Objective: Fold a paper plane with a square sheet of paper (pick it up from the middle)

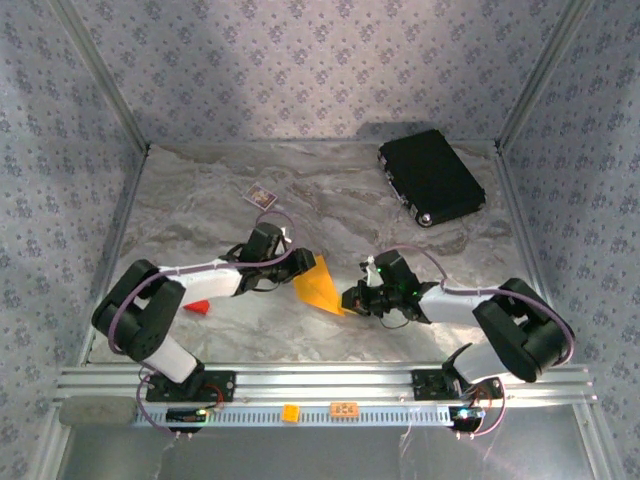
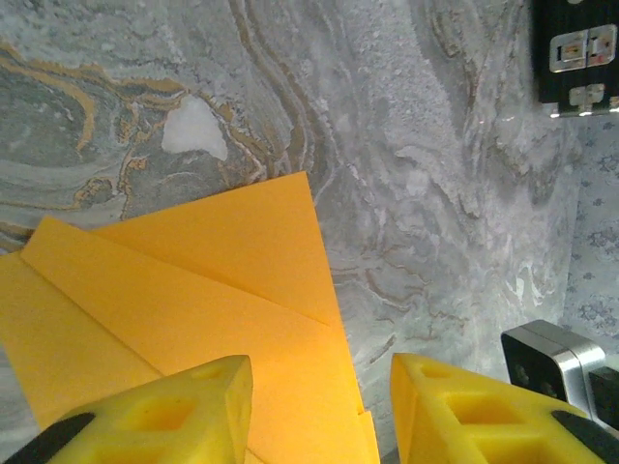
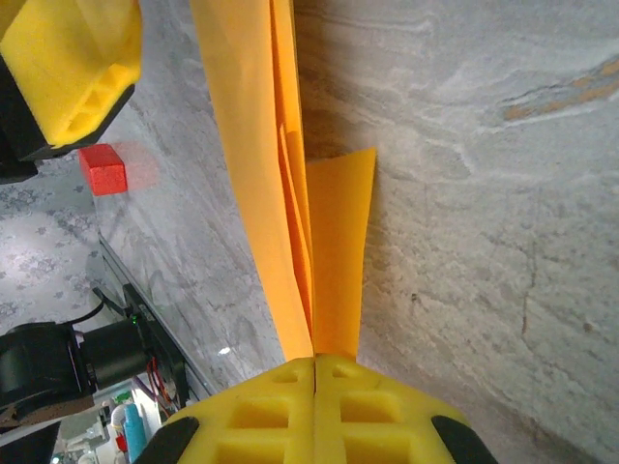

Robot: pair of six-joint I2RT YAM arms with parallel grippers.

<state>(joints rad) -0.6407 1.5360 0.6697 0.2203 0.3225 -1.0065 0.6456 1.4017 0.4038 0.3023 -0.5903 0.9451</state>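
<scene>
Paper comes first: the orange-yellow sheet of paper (image 1: pixel 320 285) is folded into a layered, pointed shape and sits between my two arms, towards the near middle of the tabletop (image 1: pixel 330 200). From overhead it reads as a triangle with its tip towards the near right.

My right end effector (image 3: pixel 316 362) is pinched fully together on the paper's near-right corner. In the right wrist view the fingers meet with the layers clamped between them. The sheet runs away from the pinch nearly edge-on, and one flap splays out to the side over the marbled surface.

My left end effector (image 2: pixel 319 387) is at the sheet's opposite, far-left edge with its fingers clearly apart. In the left wrist view the folded paper lies in the gap and passes under the left-hand finger, creases showing across it. I cannot tell whether either pad touches the paper.

A small red block (image 1: pixel 197 307) lies on the tabletop left of the sheet, beside the left arm and apart from the paper. A black case (image 1: pixel 432 177) rests near the far right corner, well apart. A small card (image 1: pixel 260 195) lies beyond the left arm.
</scene>
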